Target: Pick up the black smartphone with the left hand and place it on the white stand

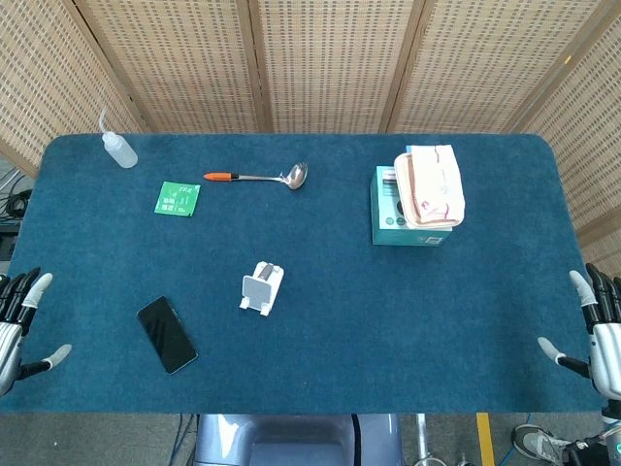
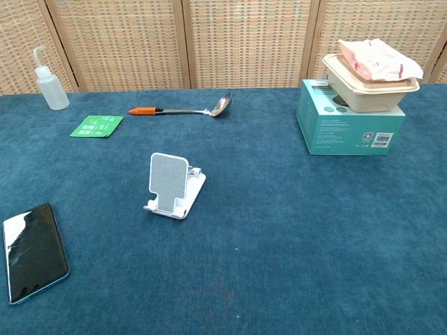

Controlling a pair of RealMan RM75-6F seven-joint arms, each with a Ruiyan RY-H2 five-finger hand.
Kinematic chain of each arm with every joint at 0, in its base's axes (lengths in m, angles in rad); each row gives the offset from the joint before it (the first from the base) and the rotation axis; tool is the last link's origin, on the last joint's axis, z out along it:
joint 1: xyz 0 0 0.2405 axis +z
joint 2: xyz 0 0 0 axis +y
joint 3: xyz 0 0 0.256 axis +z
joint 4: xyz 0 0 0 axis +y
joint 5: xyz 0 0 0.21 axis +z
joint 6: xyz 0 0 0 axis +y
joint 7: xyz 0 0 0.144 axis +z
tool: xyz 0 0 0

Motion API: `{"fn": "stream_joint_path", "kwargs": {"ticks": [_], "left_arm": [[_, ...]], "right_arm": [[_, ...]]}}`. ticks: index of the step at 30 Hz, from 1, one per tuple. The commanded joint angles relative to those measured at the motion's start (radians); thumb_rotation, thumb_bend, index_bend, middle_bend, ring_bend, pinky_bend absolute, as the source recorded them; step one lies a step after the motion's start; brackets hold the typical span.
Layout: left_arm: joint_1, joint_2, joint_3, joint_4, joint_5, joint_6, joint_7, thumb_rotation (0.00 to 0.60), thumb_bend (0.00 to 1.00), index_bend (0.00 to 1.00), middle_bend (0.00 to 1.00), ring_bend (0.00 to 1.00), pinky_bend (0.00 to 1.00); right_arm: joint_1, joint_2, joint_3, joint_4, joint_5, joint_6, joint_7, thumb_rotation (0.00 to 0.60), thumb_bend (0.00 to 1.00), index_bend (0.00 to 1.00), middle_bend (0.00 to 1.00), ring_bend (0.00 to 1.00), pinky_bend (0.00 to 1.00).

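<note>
Phone [image 1: 167, 334] lies flat, untouched, left of the stand [image 1: 261, 288]. Left hand [image 1: 21, 325], seemingly spread and empty, must reach over and grasp it first.

Left hand [image 1: 19, 325] sits at the lower left edge of the head view, at the near left corner of the desk [image 1: 388, 320]; fingers spread and pointing up-frame, thumb extended inward; nothing held. Right hand [image 1: 594, 325] sits at the lower right edge, at the near right corner, in a mirrored pose; fingers apart, thumb extended inward; nothing held. Only the hands and wrists are visible there; neither appears in the chest view.
</note>
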State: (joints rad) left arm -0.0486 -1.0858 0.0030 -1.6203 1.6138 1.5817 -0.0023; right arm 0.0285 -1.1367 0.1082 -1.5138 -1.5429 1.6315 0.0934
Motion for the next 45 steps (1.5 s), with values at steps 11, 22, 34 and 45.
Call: {"fn": "stream_joint_path", "kwargs": {"ticks": [11, 22, 34, 45], "left_arm": [[-0.087, 0.006, 0.010, 0.039, 0.068, -0.120, 0.056, 0.600, 0.00, 0.00, 0.00, 0.00, 0.00], [-0.397, -0.074, 0.121, 0.349, 0.360, -0.388, -0.210, 0.600, 0.00, 0.01, 0.01, 0.00, 0.00], [-0.532, -0.253, 0.205, 0.657, 0.485, -0.410, -0.263, 0.600, 0.03, 0.05, 0.06, 0.04, 0.05], [-0.527, -0.368, 0.271, 0.870, 0.492, -0.306, -0.352, 0.600, 0.03, 0.09, 0.10, 0.07, 0.07]], "right_arm": [[0.006, 0.005, 0.008, 0.003, 0.026, -0.025, 0.017, 0.600, 0.00, 0.00, 0.00, 0.00, 0.00], [0.012, 0.005, 0.021, 0.002, 0.063, -0.050, 0.012, 0.600, 0.00, 0.00, 0.00, 0.00, 0.00], [0.024, -0.005, 0.030, 0.010, 0.098, -0.086, -0.009, 0.600, 0.00, 0.00, 0.00, 0.00, 0.00], [0.025, -0.003, 0.033, 0.010, 0.106, -0.092, -0.005, 0.600, 0.00, 0.00, 0.00, 0.00, 0.00]]}}
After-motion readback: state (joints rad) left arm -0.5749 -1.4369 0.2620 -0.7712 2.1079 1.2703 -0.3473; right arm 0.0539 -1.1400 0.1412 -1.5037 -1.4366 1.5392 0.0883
